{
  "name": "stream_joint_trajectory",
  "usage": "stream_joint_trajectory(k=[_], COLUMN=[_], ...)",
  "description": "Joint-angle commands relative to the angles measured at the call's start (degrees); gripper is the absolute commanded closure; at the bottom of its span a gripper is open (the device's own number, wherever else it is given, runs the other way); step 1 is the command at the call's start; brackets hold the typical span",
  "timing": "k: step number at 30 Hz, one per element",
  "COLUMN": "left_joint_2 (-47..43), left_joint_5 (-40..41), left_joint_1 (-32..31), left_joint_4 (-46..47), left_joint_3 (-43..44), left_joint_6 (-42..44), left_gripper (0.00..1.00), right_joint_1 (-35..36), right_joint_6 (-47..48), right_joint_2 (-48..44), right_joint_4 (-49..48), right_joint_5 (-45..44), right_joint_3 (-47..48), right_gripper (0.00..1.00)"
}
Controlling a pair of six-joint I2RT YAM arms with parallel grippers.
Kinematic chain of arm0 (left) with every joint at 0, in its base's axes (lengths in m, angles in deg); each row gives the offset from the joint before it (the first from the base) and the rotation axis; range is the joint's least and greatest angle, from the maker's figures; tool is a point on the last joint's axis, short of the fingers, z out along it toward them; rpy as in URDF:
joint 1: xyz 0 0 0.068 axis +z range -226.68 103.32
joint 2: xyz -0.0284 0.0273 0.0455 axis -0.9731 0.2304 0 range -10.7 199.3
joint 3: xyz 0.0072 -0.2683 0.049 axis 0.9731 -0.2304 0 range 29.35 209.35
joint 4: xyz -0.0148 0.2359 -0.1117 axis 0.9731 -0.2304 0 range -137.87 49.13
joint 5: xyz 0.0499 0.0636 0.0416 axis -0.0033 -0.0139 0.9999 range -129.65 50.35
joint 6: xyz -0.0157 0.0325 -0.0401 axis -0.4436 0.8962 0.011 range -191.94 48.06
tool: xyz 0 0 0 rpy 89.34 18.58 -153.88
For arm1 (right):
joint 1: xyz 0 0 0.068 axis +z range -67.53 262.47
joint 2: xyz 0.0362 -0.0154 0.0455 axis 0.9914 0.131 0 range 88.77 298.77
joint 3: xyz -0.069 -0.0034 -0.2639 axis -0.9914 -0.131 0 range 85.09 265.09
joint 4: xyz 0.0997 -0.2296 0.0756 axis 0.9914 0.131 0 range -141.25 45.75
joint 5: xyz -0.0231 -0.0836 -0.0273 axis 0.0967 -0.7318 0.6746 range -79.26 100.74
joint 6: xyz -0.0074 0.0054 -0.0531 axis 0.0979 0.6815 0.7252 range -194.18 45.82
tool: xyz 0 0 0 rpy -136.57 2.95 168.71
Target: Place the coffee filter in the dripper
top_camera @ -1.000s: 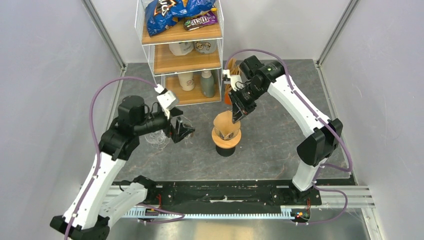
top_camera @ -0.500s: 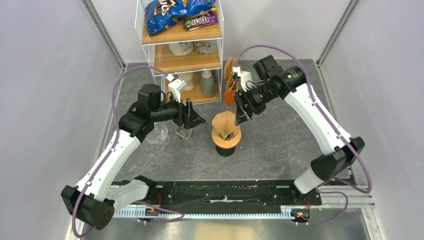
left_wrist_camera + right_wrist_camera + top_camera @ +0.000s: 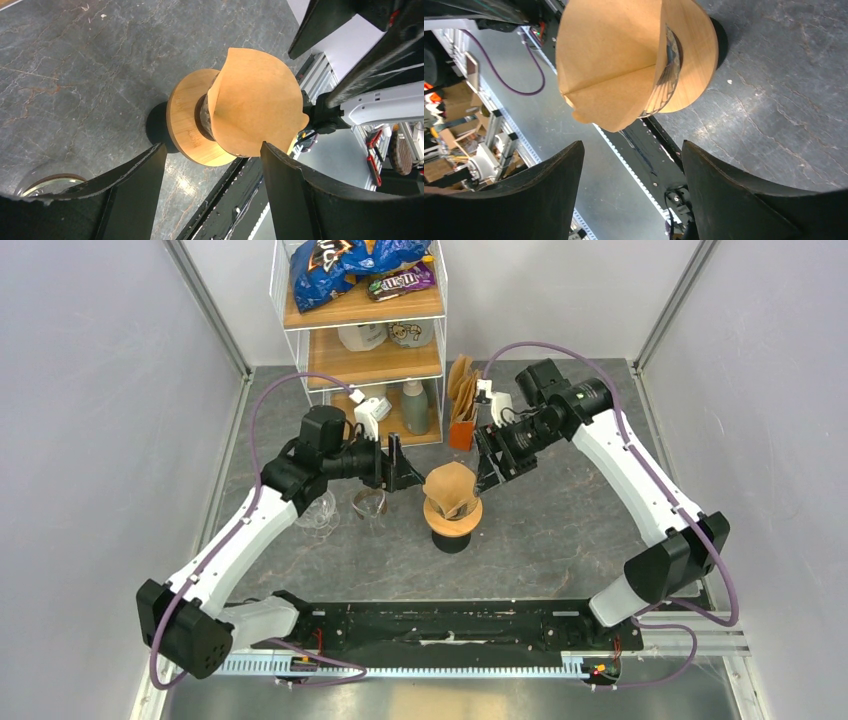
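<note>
Robot lab cell, shown by grey panel walls [image 3: 100, 390] and aluminium rail [image 3: 725, 623]

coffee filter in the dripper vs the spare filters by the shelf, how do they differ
The coffee filter sits alone in the dripper mid-table; the spare filters stand bunched in an orange holder beside the shelf. The coffee filter flares wide above the dripper; the spare filters are pressed flat together, upright. Both are the same brown paper.
</note>
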Motion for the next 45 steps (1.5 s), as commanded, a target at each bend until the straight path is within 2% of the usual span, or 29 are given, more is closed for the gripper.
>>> stream_joint_trajectory(k=[1,14,28,39,45], left_joint_2=[0.54,2.46,6.02,5.15,3.44], left_joint_5=[0.82,1.09,0.85,-0.1,-0.81], left_joint_1=[-0.05,-1.53,-2.51,-2.86,-2.78], left_joint_4=[3.41,5.55,7.16,6.77,7.29], left_joint_3=[-0.1,-1.82,-3.17,-4.43,-1.8], left_joint_6=[-2.42,-2.69,-3.72,-2.71,-1.06], left_gripper=[0.23,0.23,0.23,0.23,0.17], right_joint_1=[-0.57,-0.51,-0.47,-0.47,-0.5], right_joint_6=[-2.05,1.27,2.86,3.59,4.33], right_joint_2=[-1.98,2.76,3.56,3.65,1.62], right_joint_4=[-2.51,-2.47,-4.38,-4.96,-5.47], right_joint_5=[5.86,-1.23,-1.59,-1.0,0.57], right_joint_3=[1.91,-1.65,-6.54,-8.41,-6.17], right_gripper=[0.19,0.17,0.18,0.19,0.18])
